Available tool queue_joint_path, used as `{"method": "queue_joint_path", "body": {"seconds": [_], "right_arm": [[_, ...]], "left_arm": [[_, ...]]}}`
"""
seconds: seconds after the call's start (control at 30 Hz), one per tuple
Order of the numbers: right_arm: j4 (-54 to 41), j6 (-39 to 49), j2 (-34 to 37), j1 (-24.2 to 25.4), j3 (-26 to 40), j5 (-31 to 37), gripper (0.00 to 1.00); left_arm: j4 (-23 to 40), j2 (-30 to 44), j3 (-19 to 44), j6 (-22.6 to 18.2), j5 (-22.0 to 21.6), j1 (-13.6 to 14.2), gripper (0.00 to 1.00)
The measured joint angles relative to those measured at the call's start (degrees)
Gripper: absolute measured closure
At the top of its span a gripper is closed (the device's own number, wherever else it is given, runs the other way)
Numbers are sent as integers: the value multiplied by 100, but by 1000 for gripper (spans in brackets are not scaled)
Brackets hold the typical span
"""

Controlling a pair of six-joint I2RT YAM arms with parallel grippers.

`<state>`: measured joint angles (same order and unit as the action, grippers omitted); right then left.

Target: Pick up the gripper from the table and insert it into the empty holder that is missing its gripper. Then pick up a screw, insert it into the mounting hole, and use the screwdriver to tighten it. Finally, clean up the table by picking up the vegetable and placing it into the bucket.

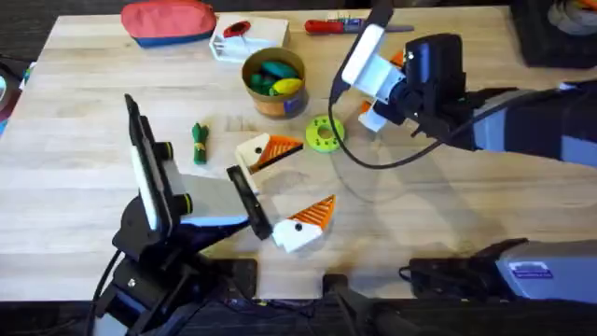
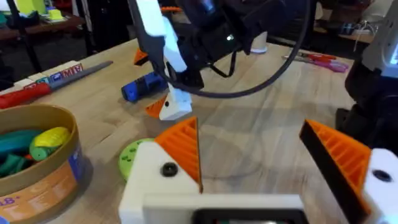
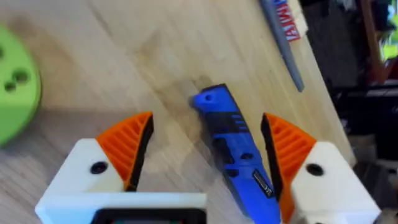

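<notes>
The blue screwdriver [image 3: 233, 146] lies flat on the table between the orange pads of my right gripper [image 3: 208, 124], which is open and straddles it without touching. From the left wrist view the screwdriver [image 2: 146, 87] lies under that gripper [image 2: 163, 93]. My left gripper [image 1: 294, 182] is open wide near the table's middle, nothing between its orange-padded fingers [image 2: 183, 149]. The dark green vegetable [image 1: 199, 143] lies left of it. The tan bucket [image 1: 273, 82] stands at the back with toy produce inside. A loose gripper piece, an empty holder and a loose screw are out of view.
A lime-green disc [image 1: 324, 133] with holes lies between the bucket and my right gripper [image 1: 381, 84]. A red-handled knife [image 1: 340, 26], a white box [image 1: 244, 37] and a red pouch [image 1: 168, 21] line the far edge. Bare wood stretches right of the left gripper.
</notes>
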<state>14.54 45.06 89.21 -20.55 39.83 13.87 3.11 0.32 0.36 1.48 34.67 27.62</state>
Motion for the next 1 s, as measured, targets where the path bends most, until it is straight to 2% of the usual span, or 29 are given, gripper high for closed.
{"method": "queue_joint_path", "body": {"seconds": [0.1,0.2,0.27,0.4,0.6,0.87,1.0], "right_arm": [[-2,-917,-326,-23,-10,2,10],[-4,-1847,-653,-23,-10,2,10],[-17,-2391,-882,-23,-10,2,10],[-28,-2992,-1330,-29,-10,0,10],[-267,-3302,-1812,-29,-10,-2,10],[-1119,-3405,-2065,-131,-10,-73,10],[-1854,-3506,-2236,-335,-8,-482,10]], "left_arm": [[-82,0,0,184,-157,0,15],[-155,0,28,1009,-647,0,16],[205,0,169,1548,-1016,0,15],[1432,70,918,2112,-1656,0,15],[2875,919,2571,2387,-2592,0,15],[4914,3202,4706,2420,-3533,0,15],[5362,4315,5548,2247,-3758,0,15]]}}
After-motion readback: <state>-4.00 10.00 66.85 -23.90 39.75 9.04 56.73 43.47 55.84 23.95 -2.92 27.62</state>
